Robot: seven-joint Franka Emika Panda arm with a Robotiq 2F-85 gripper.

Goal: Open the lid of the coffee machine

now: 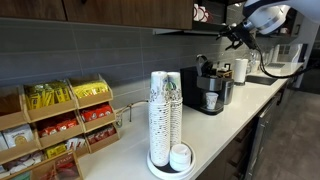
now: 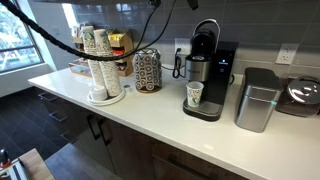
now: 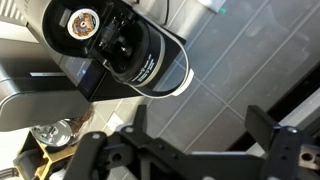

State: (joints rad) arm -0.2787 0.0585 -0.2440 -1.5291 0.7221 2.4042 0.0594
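The coffee machine [image 2: 205, 68] was black with a silver front panel, and its lid [image 3: 155, 70] was glossy black with small white lettering. The cup [image 2: 195, 95] in its bay was white with a green print, like the stacked paper cups [image 1: 165, 110]. The counter [image 2: 150, 125] was white and the wall tiles [image 1: 100, 50] grey. A rack held dark-and-pale coffee pods. Snack packets [image 1: 62, 95] showed yellow and red. The bin [image 2: 258, 100] was silver, the gripper [image 3: 180, 140] black.
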